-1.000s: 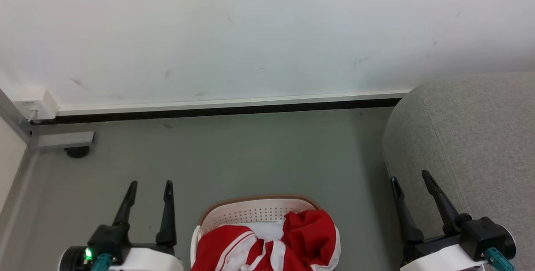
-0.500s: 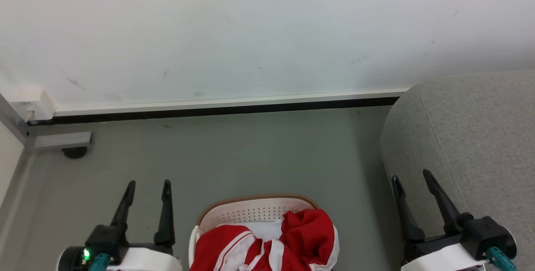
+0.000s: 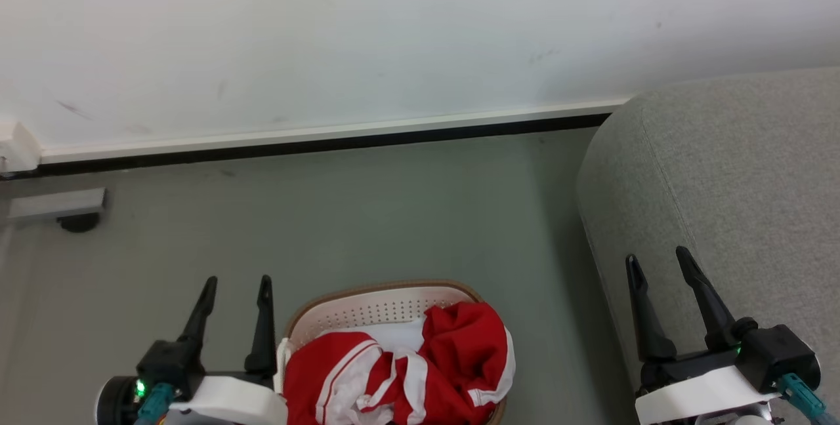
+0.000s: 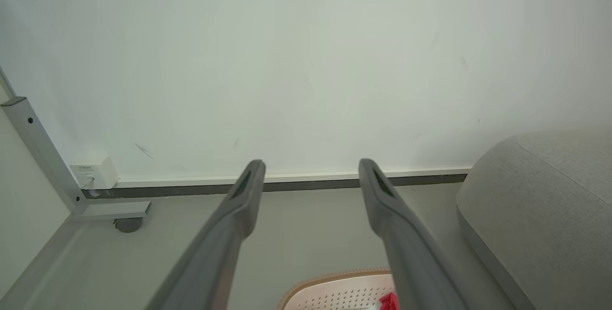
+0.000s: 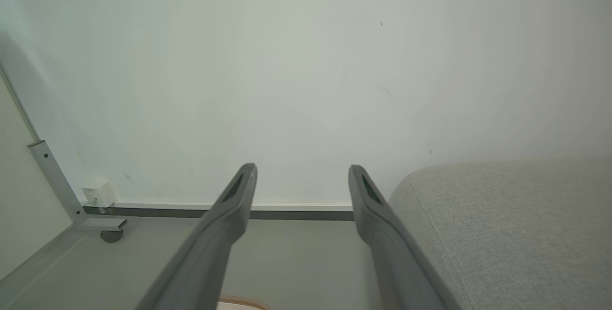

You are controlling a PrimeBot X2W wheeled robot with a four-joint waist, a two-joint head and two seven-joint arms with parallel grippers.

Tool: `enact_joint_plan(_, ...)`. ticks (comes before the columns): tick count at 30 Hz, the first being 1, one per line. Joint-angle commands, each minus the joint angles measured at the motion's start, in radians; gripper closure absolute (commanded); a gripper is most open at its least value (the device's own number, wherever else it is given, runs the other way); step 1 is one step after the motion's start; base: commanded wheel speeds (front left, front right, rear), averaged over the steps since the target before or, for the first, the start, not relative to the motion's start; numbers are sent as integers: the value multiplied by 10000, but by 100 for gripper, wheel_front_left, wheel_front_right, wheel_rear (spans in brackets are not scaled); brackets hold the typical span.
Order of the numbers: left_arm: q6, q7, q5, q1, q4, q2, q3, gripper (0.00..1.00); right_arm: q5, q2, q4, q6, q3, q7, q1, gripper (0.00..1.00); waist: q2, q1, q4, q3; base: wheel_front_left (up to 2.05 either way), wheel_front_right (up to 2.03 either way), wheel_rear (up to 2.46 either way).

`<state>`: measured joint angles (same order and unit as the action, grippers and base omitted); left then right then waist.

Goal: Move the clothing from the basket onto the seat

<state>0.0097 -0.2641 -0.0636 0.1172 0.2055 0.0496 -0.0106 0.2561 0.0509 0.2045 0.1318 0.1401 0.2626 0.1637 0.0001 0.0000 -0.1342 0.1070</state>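
Over the last second the head camera has tipped and swung a little. The whole picture has slid, so the laundry basket now shows more of its body and more of the grey sofa is in view. The things themselves have not moved. That reads as the robot settling its gaze on the work before reaching, so the task looks to be at its very start, with nothing lifted yet.

The left gripper hangs just left of the basket, its two dark fingers spread apart and empty, pointing toward the wall beyond the basket. The right gripper is well to the right of the basket, in front of the sofa's rounded end, also spread wide and holding nothing.

The basket stands on the grey floor, left of the sofa and apart from it. Inside it lies the red clothing with white stripes and trim, bunched in a heap that reaches rim height on the sofa side. Some white cloth shows behind the red toward the basket's far wall. It may be a separate garment or a lining, and the folds hide which. No clothing can be seen on the sofa.
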Motion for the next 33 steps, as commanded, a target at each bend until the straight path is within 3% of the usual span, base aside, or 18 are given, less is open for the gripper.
enact_joint_plan(1,-47,-7,40,243,178,32,-4,0,168,5,-83,-21,-28,34,171,0,-1,0,-230,312,0,0,0)
enact_joint_plan(9,-539,-7,195,1220,1680,186,-230,0,557,-1,-421,-21,-96,20,606,0,-1,0,-846,1513,0,0,0)
enact_joint_plan(18,-1058,59,584,2912,4302,699,-1009,0,1093,-2,-757,-21,-93,17,1268,0,-1,0,-1573,2948,0,0,0)
enact_joint_plan(26,-1383,1136,925,4334,6847,1222,-2208,0,1467,1,-923,-21,-108,17,1750,0,-1,0,-2013,4035,0,0,0)
enact_joint_plan(33,-1381,2007,520,5096,8377,1403,-3508,0,1665,-3,-980,-21,0,17,2116,0,-1,0,-2332,4714,0,0,0)
